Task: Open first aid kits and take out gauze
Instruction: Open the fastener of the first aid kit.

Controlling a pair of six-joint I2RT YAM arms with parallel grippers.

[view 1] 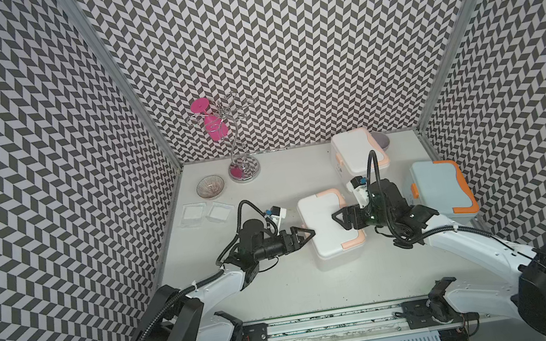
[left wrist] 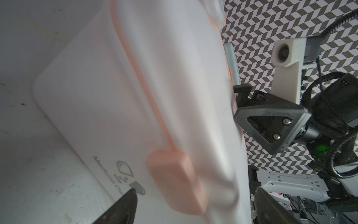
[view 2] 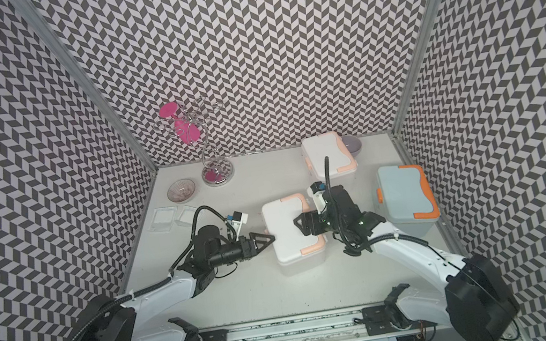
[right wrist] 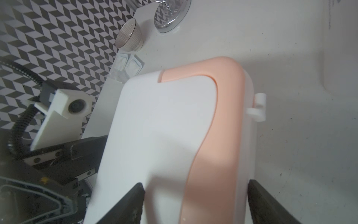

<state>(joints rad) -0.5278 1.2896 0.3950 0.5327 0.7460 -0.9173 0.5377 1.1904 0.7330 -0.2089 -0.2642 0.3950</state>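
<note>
Nearest, mid-table (view 1: 281, 287), a white case (view 1: 327, 225) with peach trim sat closed. Grey writing (left wrist: 108, 174) on its side read "Medicine Che", the rest hidden. The left gripper (view 1: 305, 235) had fingers apart at its left edge. The right gripper (view 1: 339, 216) had fingers apart astride its peach handle (right wrist: 219, 116). Farther off, a closed blue case (view 1: 441, 188) sat right, two gauze pads (view 1: 193, 213) lay left, and a far white case (view 1: 356, 151) sat farthest.

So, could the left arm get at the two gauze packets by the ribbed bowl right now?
Probably yes. The left gripper is open and grips nothing at the near white kit, and the gauze packets lie flat on its own side, with nothing standing between.
</note>
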